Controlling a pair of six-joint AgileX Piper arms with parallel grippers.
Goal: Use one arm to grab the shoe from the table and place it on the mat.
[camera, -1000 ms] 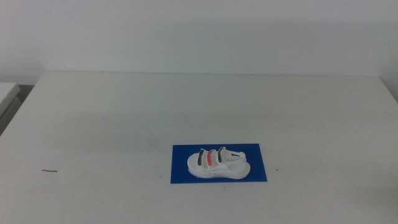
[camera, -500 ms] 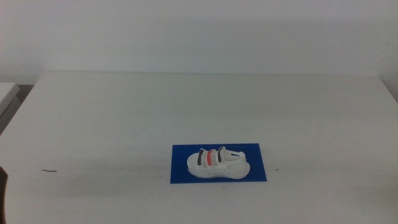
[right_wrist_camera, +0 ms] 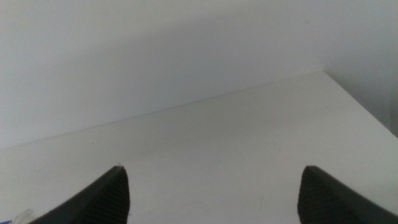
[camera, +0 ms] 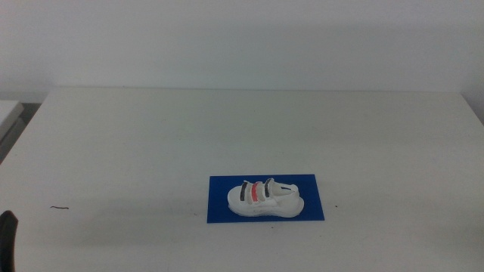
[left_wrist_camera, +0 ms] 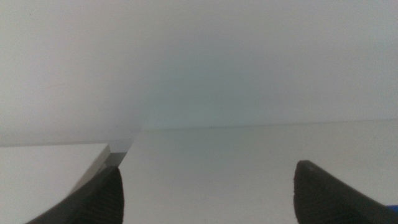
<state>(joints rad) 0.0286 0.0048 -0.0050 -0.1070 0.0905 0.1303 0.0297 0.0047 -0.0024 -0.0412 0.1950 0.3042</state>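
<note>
The white shoe (camera: 265,199) with black, red and black straps lies on its sole on the blue mat (camera: 314,198), in the near middle of the white table (camera: 227,128). No gripper touches it. A dark part of the left arm (camera: 7,240) shows at the bottom-left edge of the middle view, far from the shoe. In the left wrist view my left gripper (left_wrist_camera: 206,169) has its jaws wide apart and empty, with a sliver of the mat (left_wrist_camera: 393,207) at the edge. My right gripper (right_wrist_camera: 212,169) is out of the middle view, jaws wide apart and empty.
A small dark mark (camera: 60,207) lies on the table at the near left. A second white surface (camera: 7,113) stands beyond the table's left edge, with a gap between. A plain white wall rises behind the table.
A dark part of the left arm has come into the middle view at its bottom-left edge. The shoe and mat have not moved.
</note>
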